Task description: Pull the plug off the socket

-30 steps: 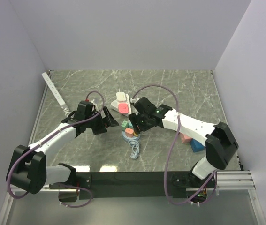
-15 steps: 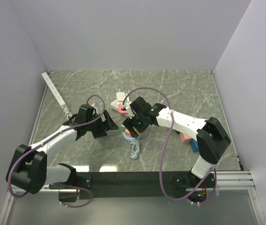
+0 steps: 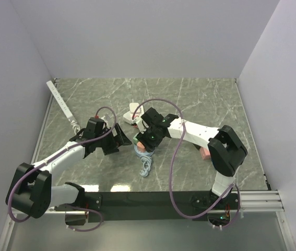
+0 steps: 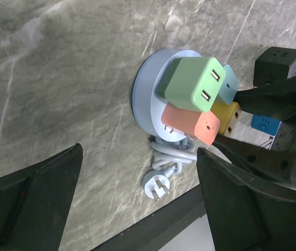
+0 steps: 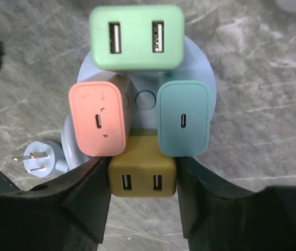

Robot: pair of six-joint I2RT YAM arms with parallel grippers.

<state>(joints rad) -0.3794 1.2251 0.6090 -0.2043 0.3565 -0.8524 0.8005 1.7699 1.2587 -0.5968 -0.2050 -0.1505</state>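
A round light-blue socket [image 5: 200, 63] lies on the marble table and holds a green plug [image 5: 136, 37], a pink plug [image 5: 98, 119], a teal plug [image 5: 184, 119] and a mustard-yellow plug [image 5: 142, 193]. My right gripper [image 5: 142, 172] is over it from above, with one finger on each side of the yellow plug, touching it. In the top view the right gripper [image 3: 146, 142] covers the socket [image 3: 140, 150]. My left gripper [image 4: 140, 157] is wide open and empty just left of the socket [image 4: 148, 89]; it also shows in the top view [image 3: 122, 139].
The socket's grey cord and its plug [image 3: 146, 167] lie coiled in front of it. A white and pink socket block [image 3: 132, 111] sits just behind. A white power strip [image 3: 61, 102] lies at the far left. Pink and blue blocks [image 3: 206, 152] lie on the right.
My right gripper has moved left and down onto the round socket and now brackets the yellow plug. My left gripper has edged a little towards the socket.
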